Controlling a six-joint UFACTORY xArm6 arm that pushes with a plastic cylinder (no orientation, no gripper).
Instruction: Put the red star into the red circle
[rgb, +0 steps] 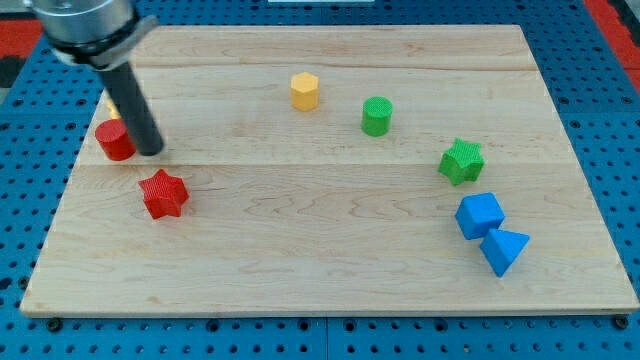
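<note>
The red star (164, 194) lies on the wooden board near the view's left, below the middle. The red circle block (114, 139) stands up and to the left of it, apart from it. My tip (151, 151) rests on the board just right of the red circle, touching or nearly touching it, and above the red star. The rod rises toward the view's top left and hides part of a yellow block (112, 104) behind it.
A yellow hexagon block (305, 91) and a green cylinder (377, 116) sit near the top middle. A green star (461, 161), a blue cube (480, 215) and a blue triangle (503, 250) sit at the right. The board's left edge (55, 210) is close.
</note>
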